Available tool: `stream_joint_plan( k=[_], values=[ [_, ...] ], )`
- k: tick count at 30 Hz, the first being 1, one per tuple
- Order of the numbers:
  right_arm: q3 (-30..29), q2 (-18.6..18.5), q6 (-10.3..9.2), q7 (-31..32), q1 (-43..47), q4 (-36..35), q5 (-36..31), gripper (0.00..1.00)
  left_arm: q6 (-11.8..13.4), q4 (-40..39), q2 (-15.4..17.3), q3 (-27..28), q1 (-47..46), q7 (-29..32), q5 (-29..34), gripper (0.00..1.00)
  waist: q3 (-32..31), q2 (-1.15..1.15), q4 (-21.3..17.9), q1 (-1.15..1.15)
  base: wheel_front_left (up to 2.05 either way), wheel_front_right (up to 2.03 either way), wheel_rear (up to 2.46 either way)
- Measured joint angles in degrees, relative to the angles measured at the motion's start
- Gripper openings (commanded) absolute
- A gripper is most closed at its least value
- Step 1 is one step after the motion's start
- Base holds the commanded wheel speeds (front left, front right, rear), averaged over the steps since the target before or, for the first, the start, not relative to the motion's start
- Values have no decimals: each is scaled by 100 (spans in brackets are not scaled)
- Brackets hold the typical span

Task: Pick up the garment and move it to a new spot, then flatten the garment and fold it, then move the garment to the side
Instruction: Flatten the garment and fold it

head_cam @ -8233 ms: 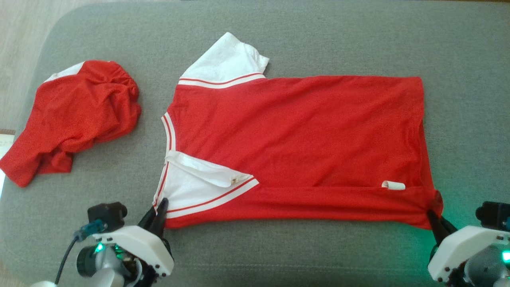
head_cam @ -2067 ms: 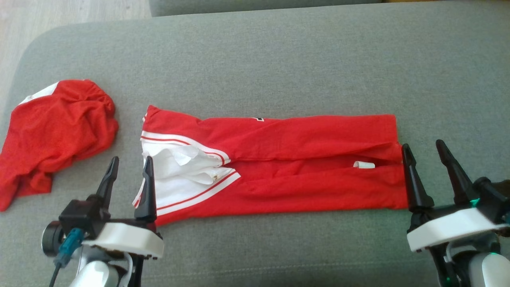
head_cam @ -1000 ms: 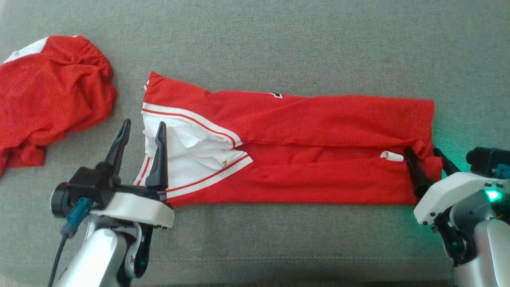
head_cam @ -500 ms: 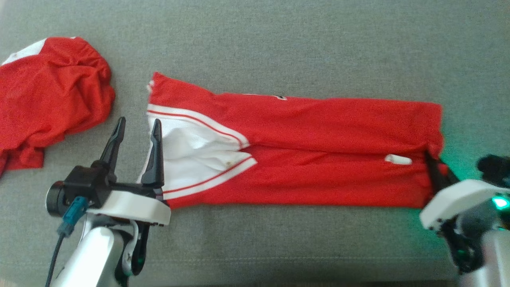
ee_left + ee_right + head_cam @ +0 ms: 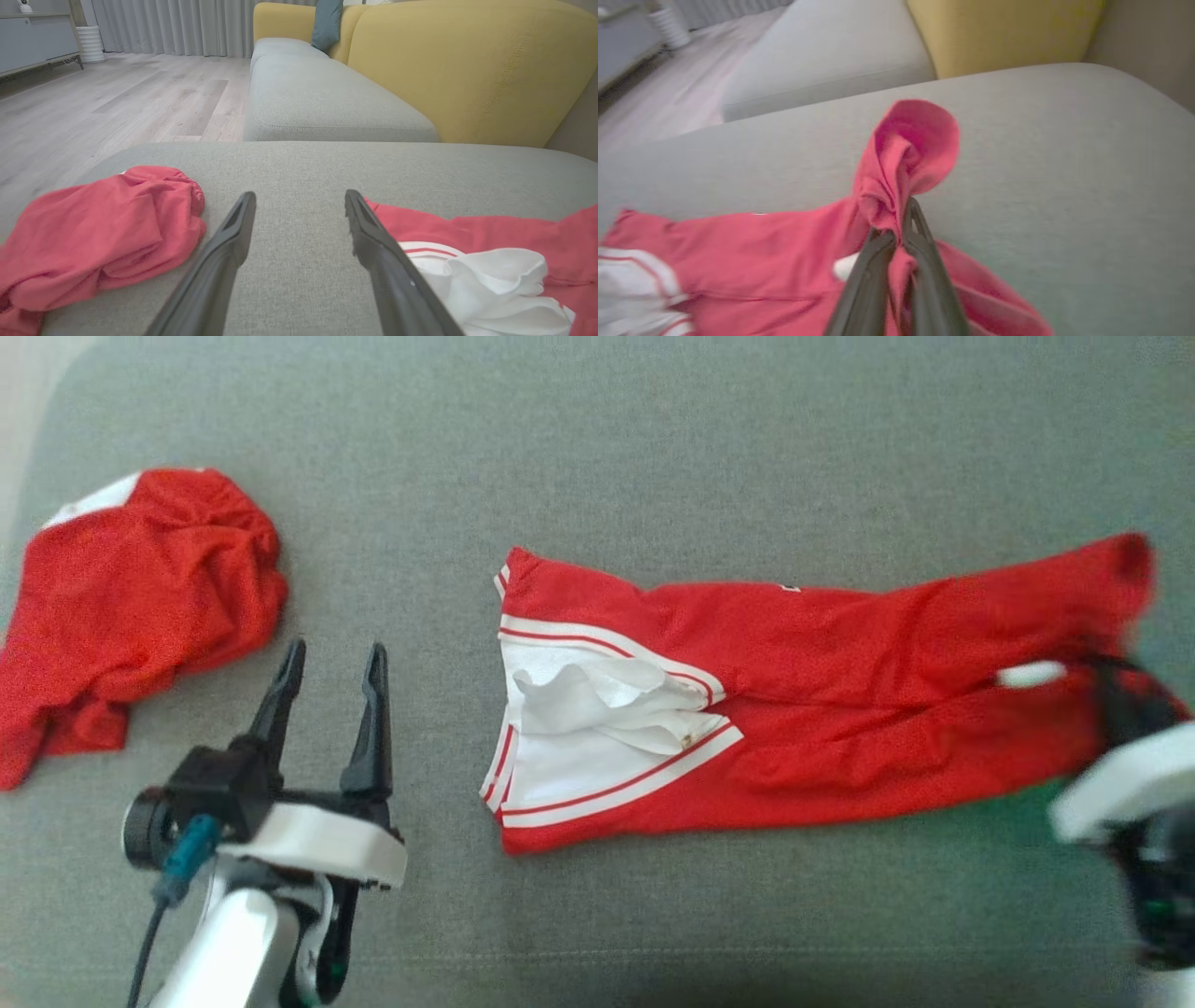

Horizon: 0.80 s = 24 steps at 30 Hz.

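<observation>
The garment [image 5: 840,709] is a red shirt with white, red-striped sleeves, folded into a long strip on the grey cushion [image 5: 653,448]. My right gripper [image 5: 1116,695] is at its right end, blurred, and shut on the bunched red hem. In the right wrist view the gripper [image 5: 903,219] pinches a raised fold of the garment [image 5: 761,252]. My left gripper [image 5: 331,658] stands open with nothing in it, a clear gap to the left of the sleeve end. The left wrist view shows that gripper [image 5: 299,205] with the garment [image 5: 490,233] off to its right.
A second red garment [image 5: 131,607] lies crumpled at the cushion's left, also seen as a red heap [image 5: 103,224] in the left wrist view. Beyond are another grey seat [image 5: 317,102], a yellow sofa back [image 5: 467,60] and wood floor [image 5: 117,93].
My right gripper has shut on the hem end and dragged the garment to the right, lifting that end. A gap has opened between the sleeve end and my left gripper, which stays open.
</observation>
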Motion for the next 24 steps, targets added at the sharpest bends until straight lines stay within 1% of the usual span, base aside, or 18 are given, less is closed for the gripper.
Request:
stream_joint_plan(
  k=[3, 5, 7, 9, 11, 12, 13, 15, 18, 23, 24],
  values=[
    [767, 252, 0, 307, -15, -432, 136, 0, 2, 64, 1, -14, 160, 0, 1, 100, -135, 0, 14, 0, 0, 0, 0],
    [1310, 343, 0, 378, -32, -492, 300, 0, 1, 79, 0, -38, 214, 1, 1, 100, -196, 0, 31, 0, 0, 0, 0],
    [1823, 363, 0, 370, -50, -386, 510, 0, -1, 80, 0, -56, 219, 3, 1, 100, -230, 0, 69, 0, 0, 0, 0],
    [2297, 369, 0, 223, -123, -126, 811, 0, -27, 83, 0, -71, 219, 10, 1, 100, -246, 0, 129, 0, 0, 0, 0],
    [2777, 369, 0, -89, -309, 213, 1362, 0, -33, 83, 0, -87, 213, 18, 1, 100, -249, 0, 205, 0, 0, 0, 0],
    [3016, 369, 0, -231, -430, 401, 1500, 0, -34, 83, 0, -101, 211, 24, 1, 100, -248, 0, 243, 0, 0, 0, 0],
    [3457, 367, 0, -516, -696, 786, 1796, 0, -36, 83, -2, -152, 207, 62, 2, 100, -242, 0, 330, 0, 0, 0, 0],
    [3844, 364, 0, -777, -950, 1154, 2023, 0, -40, 88, -3, -225, 206, 66, 11, 100, -226, 0, 420, 0, 0, 0, 0],
    [4252, 359, 0, -1148, -1268, 1714, 2283, 0, -42, 107, -14, -254, 202, 67, 10, 100, -197, 0, 539, 0, 0, 0, 0],
    [4764, 332, 0, -1560, -1675, 2540, 2631, 0, -76, 142, -29, -269, 174, 67, 10, 100, -147, 0, 670, 0, 0, 0, 0],
    [4827, 328, 0, -1635, -1733, 2670, 2696, 7, -76, 146, -33, -270, 163, 67, 10, 100, -139, 0, 683, 0, 0, 0, 0]
  ],
)
